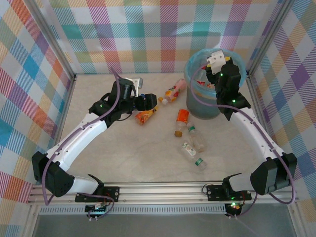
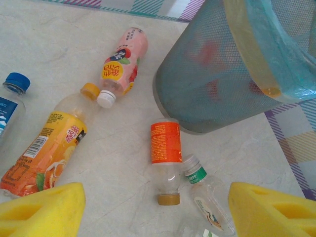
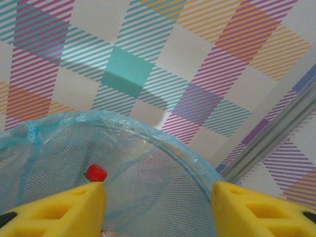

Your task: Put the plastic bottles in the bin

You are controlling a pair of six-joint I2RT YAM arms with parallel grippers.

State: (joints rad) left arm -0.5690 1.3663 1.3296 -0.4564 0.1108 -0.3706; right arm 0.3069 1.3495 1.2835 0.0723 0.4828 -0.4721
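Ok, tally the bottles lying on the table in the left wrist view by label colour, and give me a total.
Blue-labelled bottle: 1
Yellow-orange bottle: 1
Pink bottle: 1
Orange-labelled bottle: 1
Green-banded clear bottle: 1
Total: 5; a sliver at the bottom edge is too cut off to count.

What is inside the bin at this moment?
A red cap shows inside the bin, and red shapes show faintly through its mesh wall. The bottom and the count are hidden by the blue liner and the right arm.
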